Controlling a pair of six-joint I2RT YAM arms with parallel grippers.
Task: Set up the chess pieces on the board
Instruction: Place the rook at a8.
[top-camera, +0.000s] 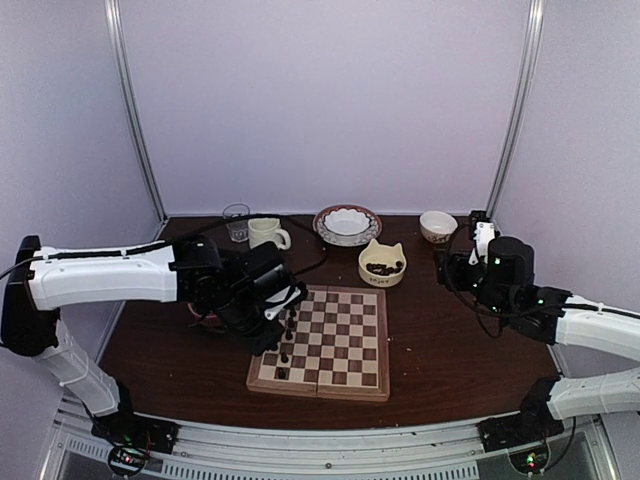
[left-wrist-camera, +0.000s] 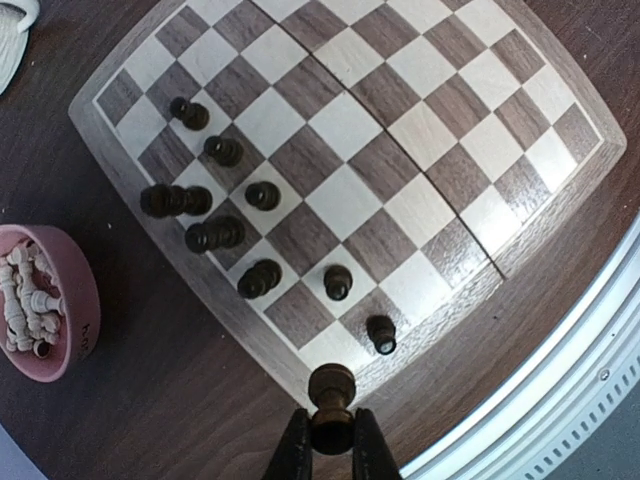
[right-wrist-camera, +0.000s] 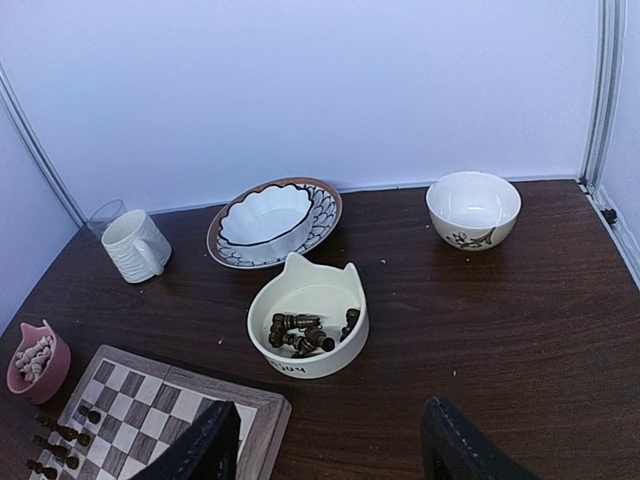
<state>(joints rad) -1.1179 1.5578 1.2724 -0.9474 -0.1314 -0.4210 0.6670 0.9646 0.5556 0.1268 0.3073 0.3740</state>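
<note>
Left gripper (left-wrist-camera: 330, 440): clamped on dark brown turned chess piece (left-wrist-camera: 331, 392), over border of chequered wooden board (left-wrist-camera: 400, 130).
Right gripper (right-wrist-camera: 330, 445): jaws wide, empty.
Lettering: cream cat-eared bowl (right-wrist-camera: 305, 365), "enjoy"; pink bowl (left-wrist-camera: 78, 300), unreadable.

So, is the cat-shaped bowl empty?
No, the cat-shaped bowl holds several dark chess pieces.

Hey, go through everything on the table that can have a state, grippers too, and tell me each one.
left gripper, shut on a dark chess piece
right gripper, open, empty
board, unfolded flat, dark pieces along one side
cat-ear bowl, holds loose dark pieces
pink bowl, holds pale pieces
white bowl, empty
mug, upright
</note>
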